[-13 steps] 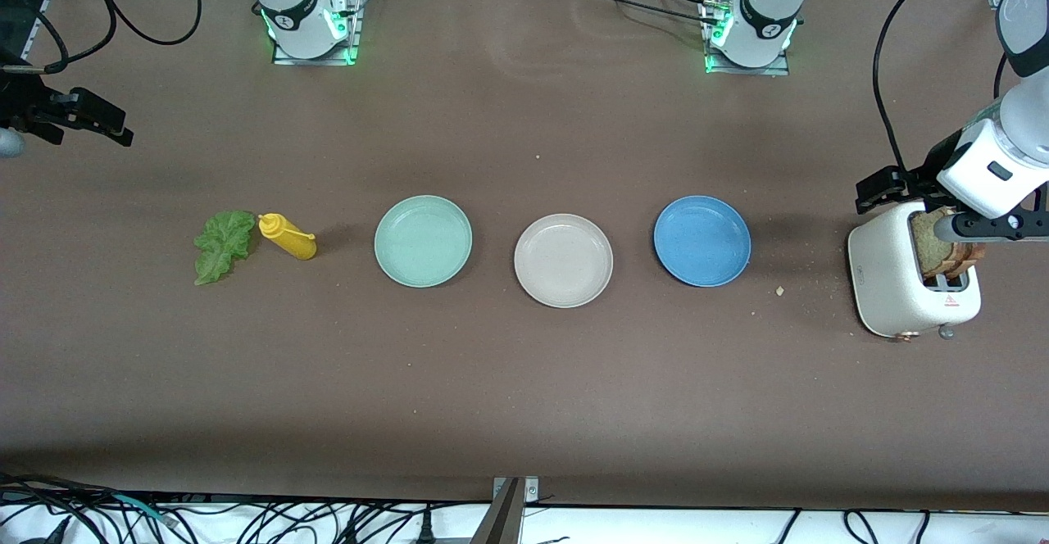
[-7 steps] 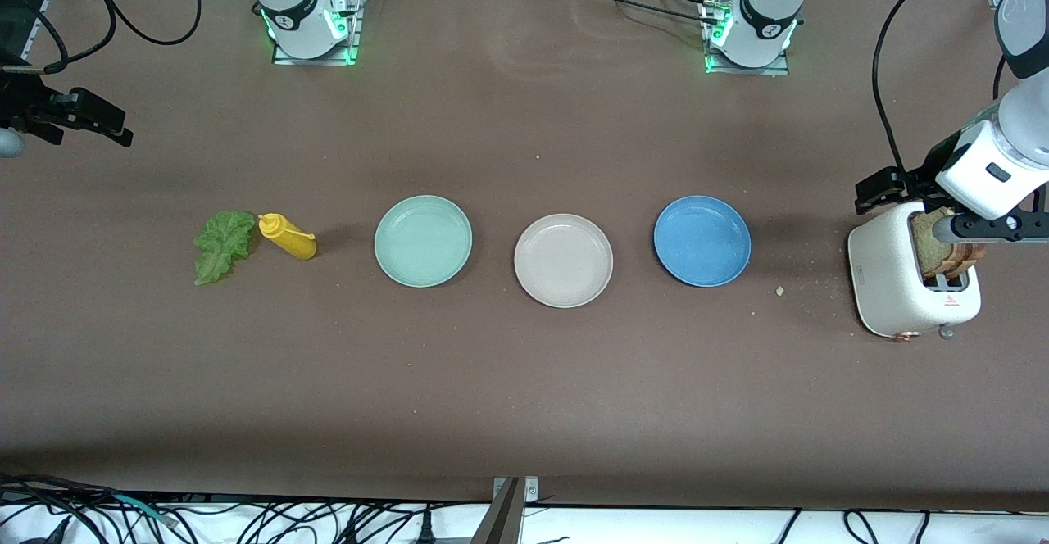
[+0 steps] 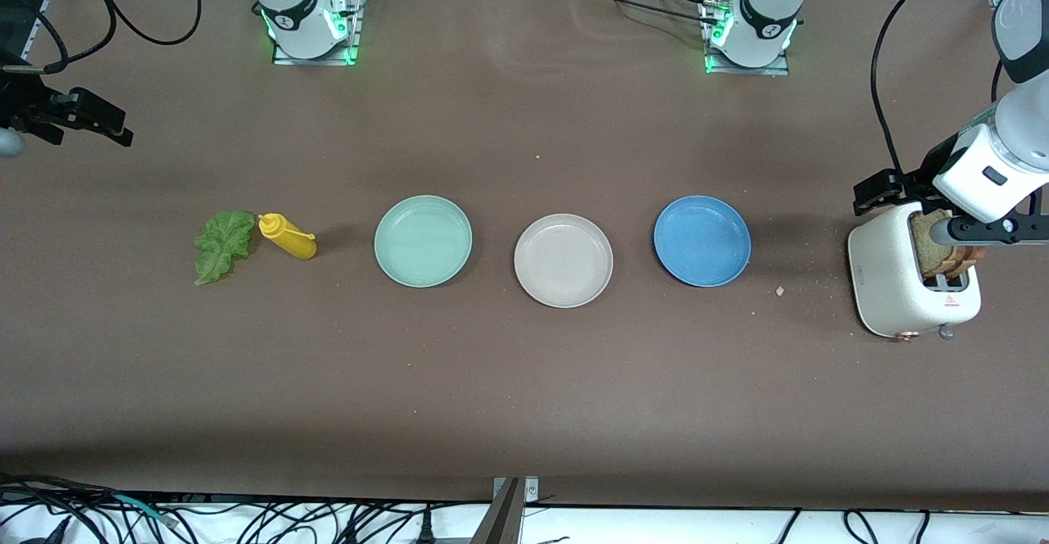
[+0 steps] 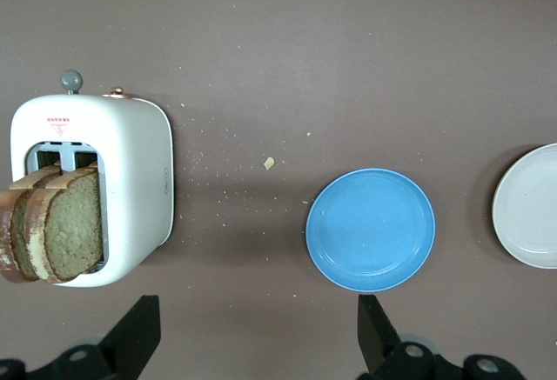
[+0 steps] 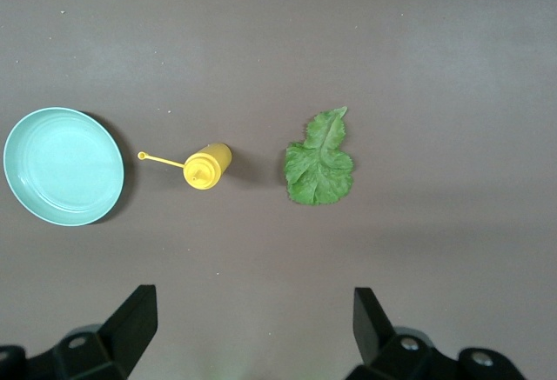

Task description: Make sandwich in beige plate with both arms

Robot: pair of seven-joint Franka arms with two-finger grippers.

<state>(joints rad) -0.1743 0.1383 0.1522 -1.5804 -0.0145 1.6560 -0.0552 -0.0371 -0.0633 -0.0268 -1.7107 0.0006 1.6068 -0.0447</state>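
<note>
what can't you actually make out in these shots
- Bread slices in the toaster: lower parts hidden inside the slots; the front view is partly blocked by the left gripper over the toaster.
- Right gripper: arm cut off by the front view's edge.
- Beige plate: cut by the left wrist view's edge.
- Toaster label: too small to read.
</note>
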